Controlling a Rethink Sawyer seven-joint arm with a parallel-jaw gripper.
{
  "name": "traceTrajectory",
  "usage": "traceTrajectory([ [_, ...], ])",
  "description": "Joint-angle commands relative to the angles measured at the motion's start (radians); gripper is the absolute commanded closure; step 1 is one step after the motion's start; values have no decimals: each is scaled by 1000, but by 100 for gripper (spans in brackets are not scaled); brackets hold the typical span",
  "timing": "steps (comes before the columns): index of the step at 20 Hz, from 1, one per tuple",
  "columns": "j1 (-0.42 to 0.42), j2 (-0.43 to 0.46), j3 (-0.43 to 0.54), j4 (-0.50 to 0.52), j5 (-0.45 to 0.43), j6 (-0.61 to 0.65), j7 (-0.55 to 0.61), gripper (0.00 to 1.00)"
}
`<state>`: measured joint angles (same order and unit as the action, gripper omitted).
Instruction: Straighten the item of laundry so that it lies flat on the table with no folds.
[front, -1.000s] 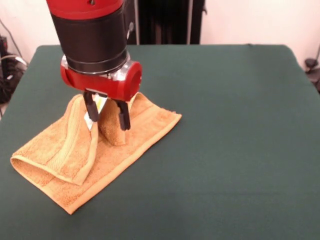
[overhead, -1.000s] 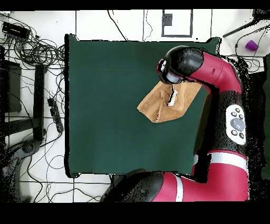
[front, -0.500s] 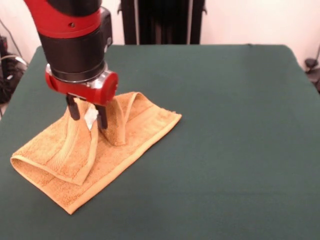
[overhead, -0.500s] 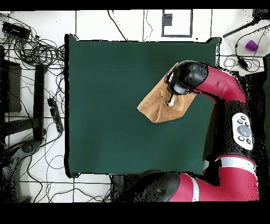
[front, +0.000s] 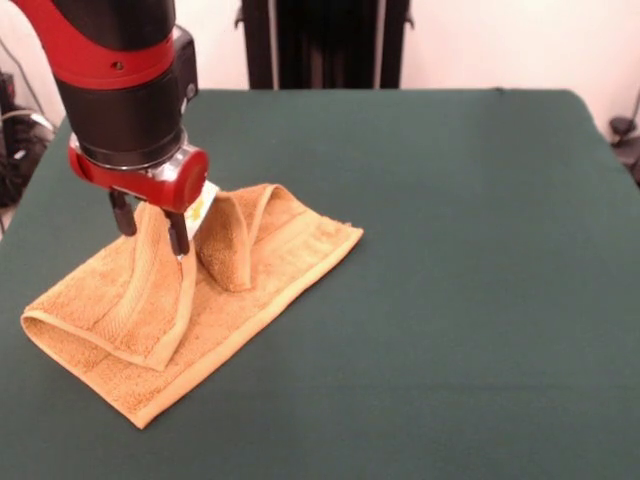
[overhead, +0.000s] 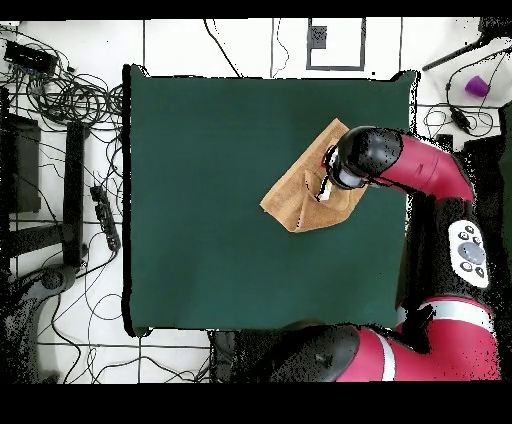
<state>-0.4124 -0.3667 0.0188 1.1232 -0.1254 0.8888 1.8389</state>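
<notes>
The orange-yellow towel (front: 150, 310) lies crumpled on the left part of the dark green table (front: 450, 250). One long side is folded over and a raised ridge (front: 232, 240) stands near its middle. A small white label (front: 200, 208) shows by the ridge. My gripper (front: 152, 233) is open and points down over the folded band left of the ridge, its fingers (front: 180, 238) astride the cloth. In the overhead view the towel (overhead: 295, 200) lies near the table's right edge, and the arm (overhead: 385, 165) hides the gripper.
A black stand (front: 320, 45) rises behind the table's far edge. In the overhead view, cables and gear (overhead: 60, 110) lie on the floor to the left, and a small purple object (overhead: 476, 86) sits at top right.
My gripper has moved left in the front view, from over the raised ridge to over the folded band. It stayed open. The towel has kept its shape and place.
</notes>
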Motion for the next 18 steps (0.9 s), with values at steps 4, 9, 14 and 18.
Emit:
traceTrajectory([
  [4,66,111,134,83,15,-21,19,0],
  [9,92,95,132,62,55,24,74,0],
  [14,97,96,126,93,59,-33,83,0],
  [18,72,79,150,169,42,-161,48,0],
])
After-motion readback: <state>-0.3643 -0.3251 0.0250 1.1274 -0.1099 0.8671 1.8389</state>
